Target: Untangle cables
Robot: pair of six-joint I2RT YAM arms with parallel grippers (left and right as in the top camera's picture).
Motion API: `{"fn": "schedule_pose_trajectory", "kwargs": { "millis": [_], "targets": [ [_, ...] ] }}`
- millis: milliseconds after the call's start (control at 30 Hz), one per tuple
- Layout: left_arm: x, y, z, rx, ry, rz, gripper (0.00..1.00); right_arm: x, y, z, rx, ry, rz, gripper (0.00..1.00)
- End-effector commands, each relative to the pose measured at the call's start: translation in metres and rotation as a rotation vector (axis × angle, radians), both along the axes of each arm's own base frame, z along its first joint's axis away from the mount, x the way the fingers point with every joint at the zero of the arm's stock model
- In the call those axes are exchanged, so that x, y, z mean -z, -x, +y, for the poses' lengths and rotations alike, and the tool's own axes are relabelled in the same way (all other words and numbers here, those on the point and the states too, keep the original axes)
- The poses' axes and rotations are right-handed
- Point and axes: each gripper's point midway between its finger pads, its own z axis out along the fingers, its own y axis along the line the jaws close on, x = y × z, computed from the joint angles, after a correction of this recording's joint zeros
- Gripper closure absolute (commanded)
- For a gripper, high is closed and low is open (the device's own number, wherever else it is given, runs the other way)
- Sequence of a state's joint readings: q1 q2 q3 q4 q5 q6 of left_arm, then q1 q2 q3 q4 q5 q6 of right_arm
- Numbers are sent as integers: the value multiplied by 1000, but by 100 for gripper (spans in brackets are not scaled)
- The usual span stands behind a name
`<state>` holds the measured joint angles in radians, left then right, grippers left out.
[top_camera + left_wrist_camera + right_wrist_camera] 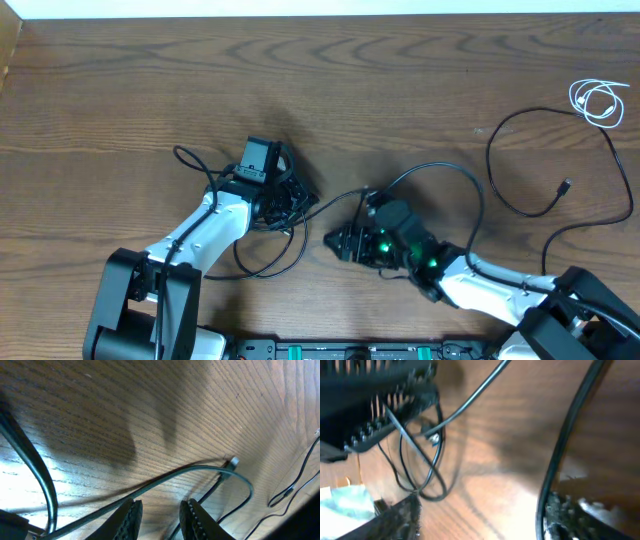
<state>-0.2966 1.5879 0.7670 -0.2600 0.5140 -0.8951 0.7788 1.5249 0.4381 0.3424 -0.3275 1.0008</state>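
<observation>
Since the knot of black cable point(283, 207) sits right under the left jaws, left of the middle of the bench point(400, 70), treat this as the moment to pick one strand, not a handful. Your left jaws stand at a narrow gap just above the wood, with nothing plainly pinched. One thin dark strand seems to run down between the fingers point(131, 519), though the wrist view does not settle it. Your right jaws are spread wide and empty, low over the bench just to the right of the knot.

A single strand point(165, 476) leaves the tangle and ends in a small plug point(232, 463) lying on the wood. That free end is probably your best handle. Bring the right jaws over the strand just behind the plug and close squarely across it. Have the left jaws pin the knot while you draw the end out low and slow along the bench. If a loop tightens, stop and feed slack back.

The white cable point(597, 101) lies coiled well apart at the far right edge, near a long loose black cable point(489, 160). Leave both alone for now.
</observation>
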Motion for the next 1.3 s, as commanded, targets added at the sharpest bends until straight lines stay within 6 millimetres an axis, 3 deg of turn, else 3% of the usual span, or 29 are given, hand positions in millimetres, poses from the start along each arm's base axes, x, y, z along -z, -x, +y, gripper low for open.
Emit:
{"fn": "schedule_pose_trajectory", "kwargs": {
  "millis": [0,300,633,900,967,1033,1067,1200,1267],
  "targets": [
    [0,3,-2,-39,14,34,69,8,7,2,-7,60,-54,29],
    [-3,21,-35,-111,68,146,69,9,6,3,17,95,-105,26],
    [-13,40,-61,-219,193,341,69,11,3,0,36,115,-115,32],
    [-14,37,-63,-226,203,335,69,11,3,0,30,117,-119,62],
    [-16,35,-64,-224,209,323,69,11,2,0,21,124,-134,75],
    [-18,30,-66,-206,221,292,67,11,1,-1,21,130,-142,95],
    [-20,28,-67,-186,225,266,66,11,0,-2,25,131,-141,99],
    [-29,14,-74,-29,236,84,52,11,-2,-4,31,134,-138,99],
    [-33,7,-75,64,227,-28,37,11,-2,-4,32,133,-139,99]
  ]
}}
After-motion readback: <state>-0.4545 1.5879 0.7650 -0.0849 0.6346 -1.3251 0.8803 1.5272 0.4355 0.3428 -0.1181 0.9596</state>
